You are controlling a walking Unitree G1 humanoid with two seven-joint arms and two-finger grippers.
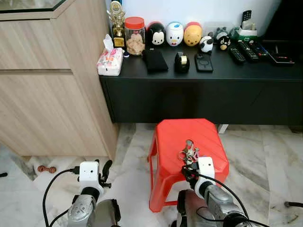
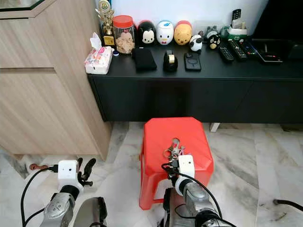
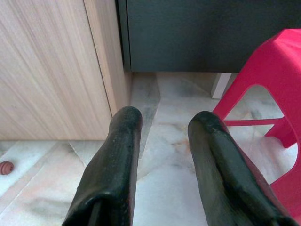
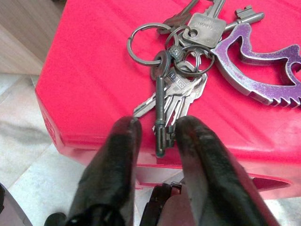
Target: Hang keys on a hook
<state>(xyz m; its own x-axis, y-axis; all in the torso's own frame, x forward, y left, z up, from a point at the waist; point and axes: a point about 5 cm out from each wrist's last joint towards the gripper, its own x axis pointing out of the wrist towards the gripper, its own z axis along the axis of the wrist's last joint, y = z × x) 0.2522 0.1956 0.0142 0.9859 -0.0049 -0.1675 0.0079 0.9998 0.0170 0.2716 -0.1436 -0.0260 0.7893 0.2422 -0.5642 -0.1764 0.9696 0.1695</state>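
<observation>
- The keys (image 4: 188, 70) lie flat on the red stool (image 1: 165, 137), near its front edge, a bunch on several rings with a purple carabiner (image 4: 256, 61) spread toward the back of the seat.
- One dark long key (image 4: 160, 110) points to the front edge, and this seems the easiest part for you to catch.
- Your right gripper (image 4: 157, 136) stands at that front edge with its two fingers spread, one on each side of the dark key's tip. They pinch nothing yet.
- I judge this is the moment just before the grasp: closing here takes the key by its end, so the bunch may swing when you lift.
- Your left gripper (image 3: 164, 141) hangs over the marble floor (image 3: 174, 155) between the wooden cabinet (image 1: 52, 94) and the stool, fingers apart, idle.
- Behind the stool is a black console (image 1: 203, 90) with toys, a jar and remotes on top.
- I cannot find a hook in these pictures, so you probably must look for it after the lift.
</observation>
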